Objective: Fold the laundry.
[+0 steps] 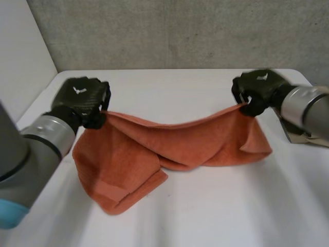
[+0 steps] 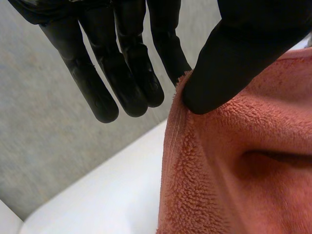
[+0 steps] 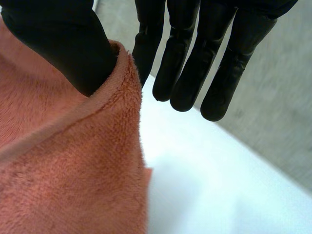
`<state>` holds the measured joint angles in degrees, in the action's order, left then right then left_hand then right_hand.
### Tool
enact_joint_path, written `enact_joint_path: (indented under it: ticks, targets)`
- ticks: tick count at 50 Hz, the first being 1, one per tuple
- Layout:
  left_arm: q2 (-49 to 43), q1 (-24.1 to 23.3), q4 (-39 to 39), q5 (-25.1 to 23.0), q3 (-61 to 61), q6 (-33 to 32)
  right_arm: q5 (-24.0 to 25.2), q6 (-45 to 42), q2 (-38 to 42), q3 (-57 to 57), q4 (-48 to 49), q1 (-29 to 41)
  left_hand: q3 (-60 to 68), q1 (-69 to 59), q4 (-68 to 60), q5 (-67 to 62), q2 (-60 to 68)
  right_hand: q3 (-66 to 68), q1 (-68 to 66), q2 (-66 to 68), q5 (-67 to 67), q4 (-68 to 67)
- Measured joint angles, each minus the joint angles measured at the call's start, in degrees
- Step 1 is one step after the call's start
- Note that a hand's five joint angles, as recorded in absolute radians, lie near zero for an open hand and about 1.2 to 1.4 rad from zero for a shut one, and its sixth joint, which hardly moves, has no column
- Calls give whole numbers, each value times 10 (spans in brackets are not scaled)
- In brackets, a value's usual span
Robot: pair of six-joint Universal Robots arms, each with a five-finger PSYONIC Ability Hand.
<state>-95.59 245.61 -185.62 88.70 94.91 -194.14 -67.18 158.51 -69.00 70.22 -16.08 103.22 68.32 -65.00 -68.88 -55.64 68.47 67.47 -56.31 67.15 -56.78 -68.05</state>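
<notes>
Your left hand (image 1: 81, 99) and right hand (image 1: 256, 90) each pinch a corner of the orange towel (image 1: 169, 146) between thumb and finger, stretching its top edge above the table (image 1: 216, 216), likely to lay it flat

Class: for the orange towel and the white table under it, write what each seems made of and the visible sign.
Orange towel: terry cloth, probably cotton; matte, fuzzy looped pile with a flatter woven band along its edge. White table: smooth hard top, perhaps laminate or painted board; even surface with no grain, so the material stays open.
</notes>
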Motion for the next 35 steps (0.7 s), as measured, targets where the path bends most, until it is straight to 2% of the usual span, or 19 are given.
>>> enact_joint_path:
  ticks: [3,4,8,9,11,14,17,20,24,26,29,30,32,33,35]
  targets:
    - [18,0,11,-1,0,-1,4,-37,-26,-11,-37,-2,0,0,0,0,0,0,0,0,0,0]
    - [50,0,36,-2,0,-3,7,-103,-60,-26,-103,-2,0,0,0,0,0,0,0,0,0,0]
    - [77,-1,69,-3,1,-7,5,-165,-81,-33,-163,-1,0,0,0,0,0,0,0,0,0,0]
    - [81,-2,81,-3,3,-10,2,-222,-90,-34,-215,1,0,0,0,0,0,0,0,0,0,0]
    - [73,-5,94,-3,8,-19,-3,-275,-85,-27,-264,4,0,0,0,0,0,0,0,0,0,0]
    - [53,-7,98,-3,11,-26,-7,-296,-73,-22,-282,6,0,0,0,0,0,0,0,0,0,0]
    - [-9,-10,91,-2,7,-44,-24,-318,-30,-20,-292,12,0,0,0,0,0,0,0,0,0,0]
    - [-82,-12,70,0,-11,-69,-52,-321,24,-37,-270,20,0,0,0,0,0,0,0,0,0,0]
    - [-140,-11,43,1,-42,-94,-70,-319,57,-56,-248,24,0,0,0,0,0,0,0,0,0,0]
    - [-191,-7,0,2,-97,-125,-114,-303,118,-128,-173,30,0,0,0,0,0,0,0,0,0,0]
    - [-209,-6,-34,2,-137,-141,-130,-289,141,-174,-125,33,0,0,0,0,0,0,0,0,0,0]
    - [-221,-4,-87,1,-185,-155,-143,-265,161,-234,-59,39,0,0,0,0,0,0,0,0,0,0]
    - [-221,-3,-94,1,-191,-156,-145,-260,163,-244,-47,40,0,0,0,0,0,0,0,0,0,0]
    - [-217,-2,-160,1,-233,-164,-151,-226,170,-303,28,47,0,0,0,0,0,0,0,0,0,0]
    - [-203,-1,-221,0,-262,-167,-153,-207,170,-330,67,51,0,0,0,0,0,0,0,0,0,0]
